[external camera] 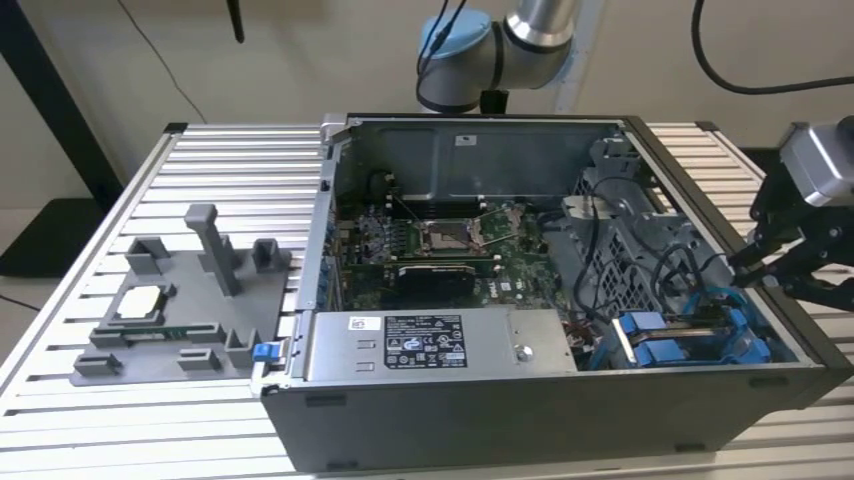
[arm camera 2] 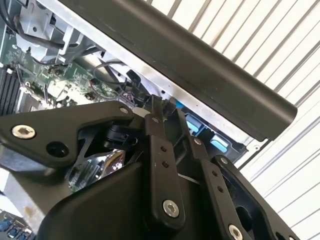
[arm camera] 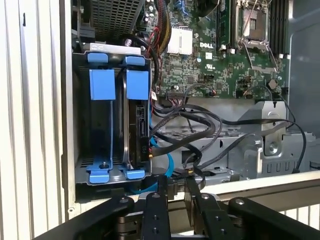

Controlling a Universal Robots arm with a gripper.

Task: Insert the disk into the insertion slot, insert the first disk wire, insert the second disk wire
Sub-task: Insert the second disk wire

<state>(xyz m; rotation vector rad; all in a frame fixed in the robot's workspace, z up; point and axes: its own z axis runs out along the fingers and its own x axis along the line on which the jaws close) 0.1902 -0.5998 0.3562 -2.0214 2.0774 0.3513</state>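
- A slatted surface (external camera: 120,440) carries everything. At the exterior view's left lies one grey tray (external camera: 174,330) with one square chip (external camera: 143,303) resting in it, probably parked there out of the way.
- In the middle, one computer case (external camera: 534,410) lies on its side with the cover off, so its inside can be reached from above. It holds one circuit board (external camera: 441,240) and one labelled grey box (external camera: 427,345).
- Toward the exterior view's right sits the insertion slot (external camera: 681,345), a cage with two blue carriers side by side. In the first wrist view one disk (arm camera: 139,125) appears seated in one of them, its connector edge facing out.
- A bundle of black wires (arm camera: 200,130) and one blue wire (arm camera: 167,167) hang loose just beside that edge.
- The single gripper (external camera: 757,272) hangs above the case wall near the cage, seemingly lined up with the disk's connectors. It is open; whether it has hold of anything cannot be told.
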